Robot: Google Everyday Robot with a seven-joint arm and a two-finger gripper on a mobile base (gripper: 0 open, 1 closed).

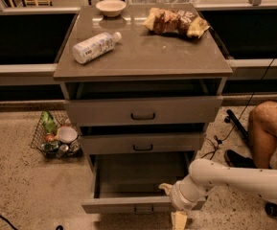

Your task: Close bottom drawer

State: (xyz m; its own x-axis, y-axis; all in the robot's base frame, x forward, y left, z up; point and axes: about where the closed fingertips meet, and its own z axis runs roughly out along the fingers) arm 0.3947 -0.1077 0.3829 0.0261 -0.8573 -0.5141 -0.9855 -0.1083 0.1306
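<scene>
The bottom drawer (123,204) of the grey-brown cabinet (143,61) is pulled well out, its plain grey interior bare and its narrow front panel near the lower edge of the view. A small dark handle (143,209) sits at the middle of that front. My gripper (178,218) hangs at the end of the white arm (234,178), which comes in from the right. It is astride the drawer's front panel, right of the handle, with a pale fingertip pointing down at the frame's edge. The middle drawer (143,143) and top drawer (143,111) stand slightly out.
On the cabinet top lie a plastic bottle (94,47), a bowl (110,6) and a snack bag (175,21). A wire basket (56,136) with items sits on the floor to the left. A person's bare leg (268,128) and cables are at the right.
</scene>
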